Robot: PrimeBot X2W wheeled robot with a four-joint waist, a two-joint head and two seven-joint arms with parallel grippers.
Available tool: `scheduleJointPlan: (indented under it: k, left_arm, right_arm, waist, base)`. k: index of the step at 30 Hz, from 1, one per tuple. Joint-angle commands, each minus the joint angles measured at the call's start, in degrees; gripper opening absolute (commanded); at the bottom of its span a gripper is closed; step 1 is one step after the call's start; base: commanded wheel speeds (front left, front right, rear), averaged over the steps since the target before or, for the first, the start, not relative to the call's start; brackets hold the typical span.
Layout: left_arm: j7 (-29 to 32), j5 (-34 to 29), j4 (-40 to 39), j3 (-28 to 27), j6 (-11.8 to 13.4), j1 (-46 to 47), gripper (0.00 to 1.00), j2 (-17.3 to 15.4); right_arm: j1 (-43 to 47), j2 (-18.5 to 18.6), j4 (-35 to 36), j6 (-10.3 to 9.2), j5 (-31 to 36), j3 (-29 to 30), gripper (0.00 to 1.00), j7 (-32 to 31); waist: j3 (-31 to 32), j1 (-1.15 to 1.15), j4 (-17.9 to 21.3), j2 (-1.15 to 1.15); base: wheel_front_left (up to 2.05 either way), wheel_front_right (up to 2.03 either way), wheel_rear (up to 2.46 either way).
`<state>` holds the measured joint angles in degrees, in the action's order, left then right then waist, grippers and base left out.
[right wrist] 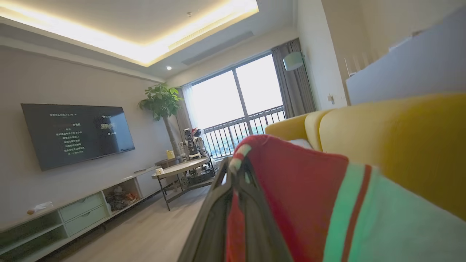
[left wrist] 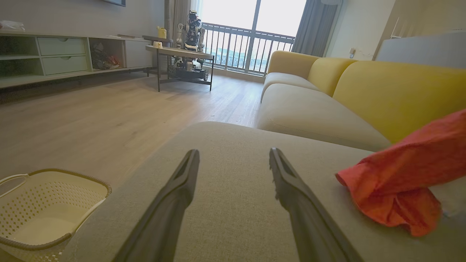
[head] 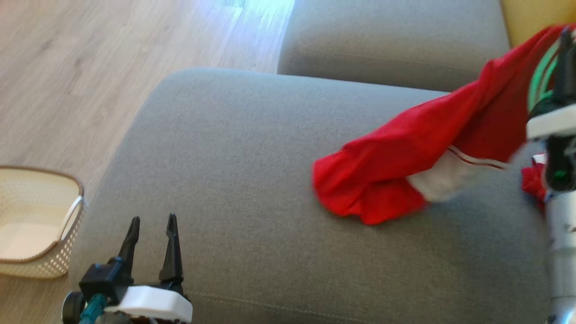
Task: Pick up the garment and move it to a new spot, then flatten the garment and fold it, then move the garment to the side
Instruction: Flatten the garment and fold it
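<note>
Hovering low on our near left, our left gripper [head: 153, 218] holds its jaws spread wide above the grey cushion [head: 234, 148], nothing between them. Beside it on the wooden floor [head: 67, 67] sits a cream basket [head: 75, 211]. Further out, the red garment [head: 405, 153] drapes over the cushion's right side, low end touching the seat, top end raised. Up there our right gripper [right wrist: 236, 165] has its jaws pressed together, pinching the garment's red-and-white edge. Beyond lie a second cushion [head: 396, 40] and the yellow backrest [head: 526, 15].
</note>
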<state>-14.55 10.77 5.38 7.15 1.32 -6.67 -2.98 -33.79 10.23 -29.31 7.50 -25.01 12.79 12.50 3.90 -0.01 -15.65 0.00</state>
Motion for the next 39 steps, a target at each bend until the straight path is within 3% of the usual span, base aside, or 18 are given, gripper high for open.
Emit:
scheduleJointPlan:
  k: [1,8,14,21,30,31,32,39]
  left_arm:
    - [-0.45,0.34,-2.46,-1.74,0.02,2.06,1.00,0.10]
    - [-0.45,1.47,-2.39,-0.23,0.36,1.65,1.00,0.10]
    - [-0.45,2.26,-1.71,1.89,0.24,2.02,1.00,0.10]
    - [-0.45,4.57,-1.27,4.89,1.15,4.61,1.00,0.10]
    - [-0.45,8.61,-2.15,9.82,7.05,6.43,1.00,0.10]
    - [-0.45,8.97,-2.46,10.13,7.64,6.37,1.00,0.10]
    - [-0.45,9.26,-2.71,10.53,8.18,6.33,1.00,0.10]
    - [-0.45,9.63,-2.52,13.04,9.64,6.70,1.00,0.10]
  right_arm:
    - [-4.94,0.97,6.36,-0.01,2.50,-0.25,0.00,-2.47]
    - [-10.56,-0.77,16.75,-0.01,8.87,-0.56,0.00,-9.50]
    - [-11.19,-3.82,16.85,-0.01,13.17,-8.92,0.00,-13.64]
    - [-13.51,-5.61,-0.46,-0.01,15.96,-21.61,0.00,-15.81]
    - [-25.84,-6.97,-26.07,-0.01,19.28,-33.26,0.00,-10.68]
    - [-27.12,-7.06,-27.97,-0.01,19.38,-34.19,0.47,-9.78]
    - [-28.18,-7.13,-29.76,-0.01,19.20,-34.91,1.00,-8.93]
    - [-31.77,-7.31,-38.48,-0.01,15.60,-39.81,1.00,-7.08]
  waist:
    - [0.89,0.01,0.55,0.00]
    - [1.42,0.01,-1.15,0.00]
    - [0.24,0.01,-5.49,0.00]
    - [-5.91,0.01,-11.41,0.00]
    - [-15.63,0.01,-15.84,0.00]
    - [-16.23,0.01,-16.06,0.00]
    - [-16.67,0.01,-16.23,0.00]
    - [-16.43,0.01,-16.13,0.00]
  base:
    - [0.00,0.00,0.00]
    - [0.00,0.00,0.00]
    - [0.00,0.00,0.00]
    - [0.00,0.00,0.00]
    - [0.00,0.00,0.00]
    - [0.00,0.00,0.00]
    - [0.00,0.00,0.00]
    - [0.00,0.00,0.00]
